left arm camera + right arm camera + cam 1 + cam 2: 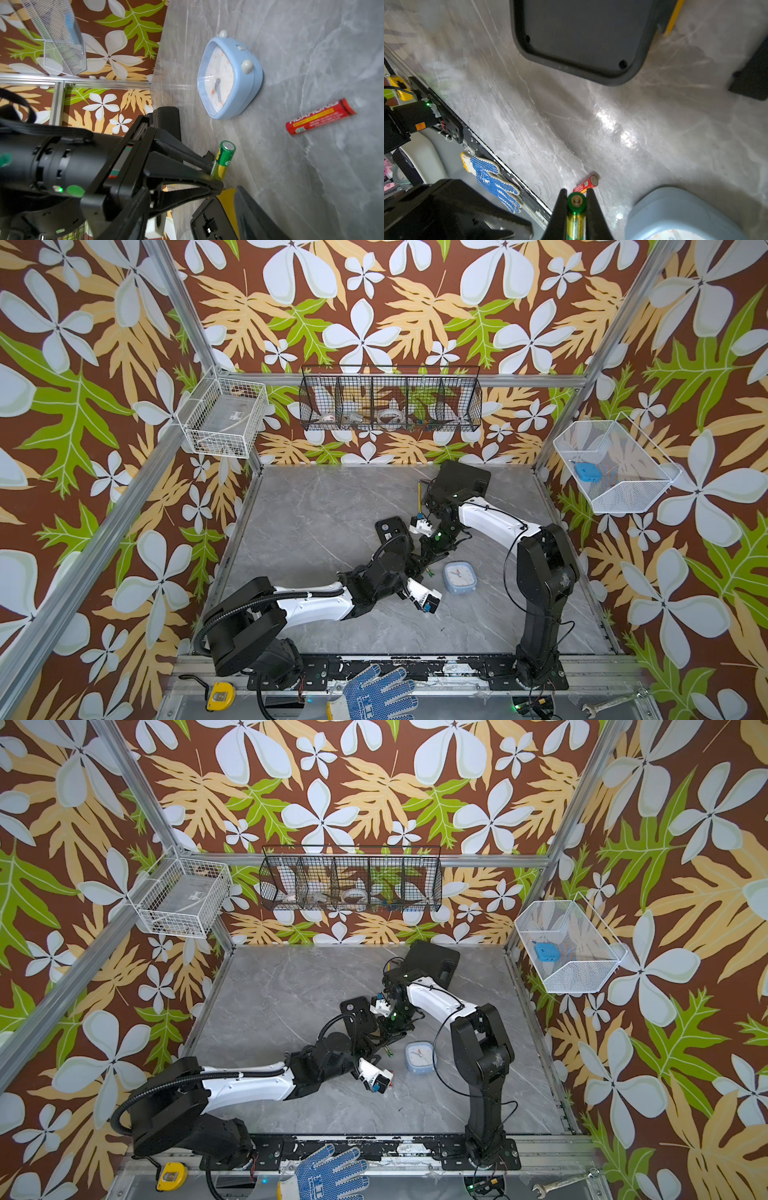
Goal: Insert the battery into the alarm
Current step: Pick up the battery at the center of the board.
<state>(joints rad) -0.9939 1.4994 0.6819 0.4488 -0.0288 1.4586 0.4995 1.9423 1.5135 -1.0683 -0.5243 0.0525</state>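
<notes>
While tight on green battery (225,158), right gripper (576,192); left gripper part open; blue block (587,472) in mesh basket (631,494).

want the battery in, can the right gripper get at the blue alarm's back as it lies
Probably not: the blue alarm lies face up with its back on the table, and the right gripper is shut on the green battery.
</notes>
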